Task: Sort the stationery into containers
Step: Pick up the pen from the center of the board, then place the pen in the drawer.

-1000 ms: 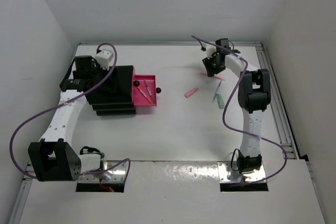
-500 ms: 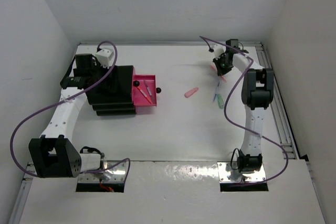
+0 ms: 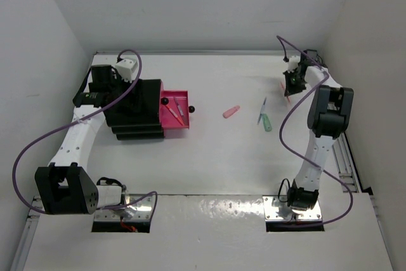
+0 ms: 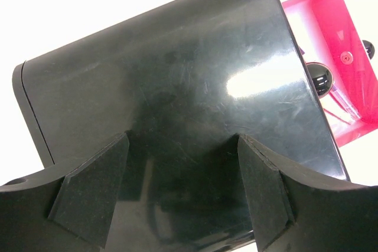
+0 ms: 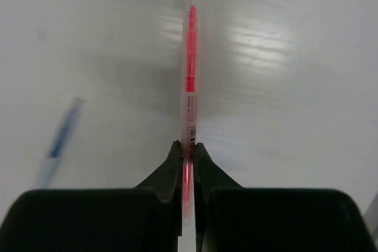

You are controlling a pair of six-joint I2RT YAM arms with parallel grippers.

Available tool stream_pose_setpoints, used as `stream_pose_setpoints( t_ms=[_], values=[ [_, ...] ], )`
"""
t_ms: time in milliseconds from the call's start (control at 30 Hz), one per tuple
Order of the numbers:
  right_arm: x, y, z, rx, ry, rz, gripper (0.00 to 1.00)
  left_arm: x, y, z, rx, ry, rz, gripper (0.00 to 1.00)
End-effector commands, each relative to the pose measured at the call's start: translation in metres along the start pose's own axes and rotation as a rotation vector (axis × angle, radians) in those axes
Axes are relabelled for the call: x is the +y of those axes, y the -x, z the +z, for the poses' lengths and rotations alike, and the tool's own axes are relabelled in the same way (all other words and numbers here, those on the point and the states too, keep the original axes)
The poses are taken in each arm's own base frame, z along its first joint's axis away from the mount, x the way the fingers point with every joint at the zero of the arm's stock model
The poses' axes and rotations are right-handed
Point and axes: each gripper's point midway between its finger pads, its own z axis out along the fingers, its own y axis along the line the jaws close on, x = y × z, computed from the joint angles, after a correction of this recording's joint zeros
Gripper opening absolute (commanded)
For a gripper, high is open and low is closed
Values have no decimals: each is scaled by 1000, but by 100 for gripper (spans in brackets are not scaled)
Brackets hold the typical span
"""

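My right gripper [image 5: 188, 149] is shut on a thin red pen [image 5: 190, 75], which sticks out forward over the white table. From above, this gripper [image 3: 293, 82] hangs at the far right. A stubby pink piece [image 3: 231, 112], a blue-and-white pen [image 3: 262, 111] and a mint green marker [image 3: 267, 122] lie mid-table. The blue pen [image 5: 59, 140] shows blurred in the right wrist view. A pink drawer [image 3: 184, 96] stands pulled out of the black drawer unit [image 3: 134, 111] with pens inside. My left gripper [image 4: 183, 187] is open over the unit's top [image 4: 177, 87], holding nothing.
The drawer's pink wall [image 4: 348, 39] and a black knob [image 4: 321, 78] show in the left wrist view. A metal rail [image 3: 338, 138] runs along the table's right edge. White walls enclose the table on three sides. Purple cables loop from both arms.
My right gripper has closed on the red pen and swung to the right with it, away from the other stationery. The left arm has not moved.
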Motion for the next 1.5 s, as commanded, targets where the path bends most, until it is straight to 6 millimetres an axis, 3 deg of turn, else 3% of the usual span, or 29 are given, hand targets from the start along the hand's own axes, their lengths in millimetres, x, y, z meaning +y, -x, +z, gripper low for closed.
stream_pose_setpoints(
  t_ms=[0, 33, 67, 100, 133, 167, 233, 267, 333, 367, 400, 500, 533, 800, 1067, 1100, 1167, 1200, 1233, 1333, 1433, 1467],
  values=[
    [95, 49, -61, -119, 187, 123, 0, -3, -11, 1, 49, -12, -28, 81],
    [118, 49, -75, -131, 218, 191, 0, -4, -10, 1, 45, -16, -29, 81],
    [155, 66, -87, -178, 266, 113, 0, -4, -11, 1, 46, -18, -32, 81],
    [184, 51, -93, -164, 312, 233, 0, -5, -11, 1, 43, -22, -40, 81],
    [206, 50, -98, -170, 343, 233, 0, -7, -10, 2, 41, -27, -40, 81],
    [248, 50, -106, -168, 400, 185, 0, -7, -10, 1, 40, -28, -42, 81],
    [291, 56, -121, -182, 470, 172, 0, -6, -8, 0, 31, -24, -41, 81],
    [327, 51, -125, -163, 519, 122, 0, -7, -7, -1, 30, -25, -38, 81],
    [365, 62, -140, -179, 572, 73, 0, -7, -6, -1, 25, -27, -37, 81],
    [392, 53, -132, -141, 594, 29, 0, -7, -5, -2, 22, -26, -39, 81],
    [405, 62, -138, -159, 603, 9, 0, -7, -6, -2, 23, -26, -41, 81],
    [438, 59, -125, -133, 616, -10, 0, -9, -3, -4, 16, -29, -42, 81],
    [454, 66, -132, -147, 634, -21, 0, -9, -4, -4, 16, -27, -43, 81],
    [501, 64, -110, -113, 662, -23, 0, -9, -5, -7, 11, -23, -37, 81],
    [504, 59, -94, -79, 638, -22, 0, -9, -6, -8, 13, -19, -39, 81],
    [504, 57, -94, -73, 634, -20, 4, -9, -6, -9, 12, -18, -37, 81],
    [502, 56, -99, -71, 633, -18, 23, -9, -7, -9, 15, -19, -38, 81],
    [502, 58, -104, -79, 636, -20, 36, -10, -7, -9, 13, -20, -36, 81],
    [500, 61, -110, -87, 639, -21, 41, -10, -7, -9, 12, -20, -37, 81],
    [494, 81, -139, -160, 658, -19, 44, -9, -8, -9, 15, -19, -38, 81],
    [472, 103, -170, -221, 672, 23, 42, -9, -6, -11, 11, -17, -31, 81],
    [452, 113, -173, -243, 650, 50, 41, -8, -6, -11, 11, -15, -29, 81]
  ],
)
